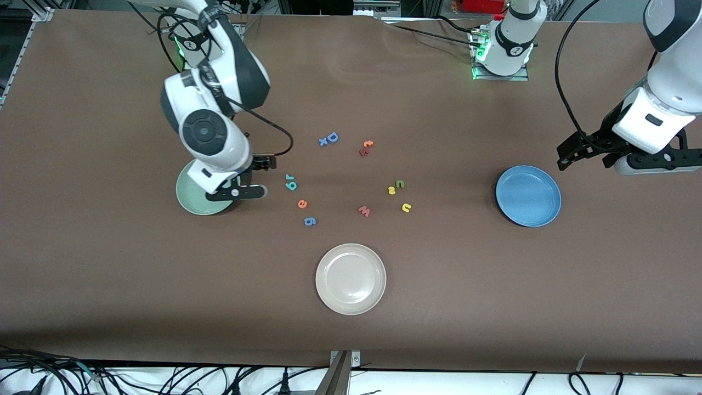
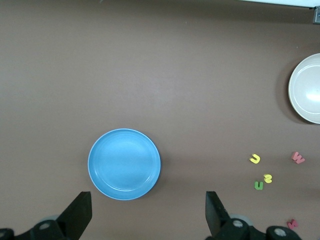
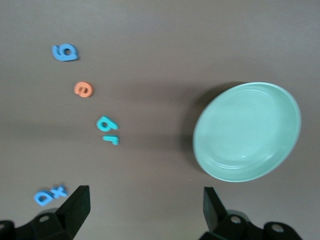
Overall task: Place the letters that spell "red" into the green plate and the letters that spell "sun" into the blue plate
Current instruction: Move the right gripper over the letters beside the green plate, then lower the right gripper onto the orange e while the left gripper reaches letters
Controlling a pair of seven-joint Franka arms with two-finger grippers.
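The cream-white plate [image 1: 350, 278] lies nearest the front camera, at about six o'clock from the scatter of letters, and holds nothing.

Up the surface [image 1: 109, 285] from it, the letters for "red" lie toward the right arm's end: the orange "e" [image 1: 302, 204], with the teal "d" [image 1: 292, 186] and the thin teal "r" [image 1: 287, 177] touching each other at about eleven o'clock from it. A blue "6"-like piece [image 1: 310, 221] lies at five o'clock from the "e". The green plate [image 1: 193, 198] sits at nine o'clock from these, with no letter in it, partly covered by the right arm.

The letters for "sun" lie toward the left arm's end: the yellow "s" [image 1: 391, 190] touching the dark green "n" [image 1: 400, 184], and the yellow "u" [image 1: 406, 207] near them at five o'clock. A pink "w" [image 1: 364, 210] lies between the two groups. The blue plate [image 1: 528, 196], also without letters, sits at three o'clock from the "sun" letters, well apart.

Farther from the camera lie a blue capital "D" [image 1: 332, 137] with a small blue "x" [image 1: 323, 141] beside it, and two touching small letters, orange over red [image 1: 365, 148].

The right gripper [image 1: 253, 176] hangs over the green plate's edge, jaws wide and holding nothing. The left gripper [image 1: 587, 154] hangs at about one o'clock from the blue plate, jaws likewise wide and holding nothing.
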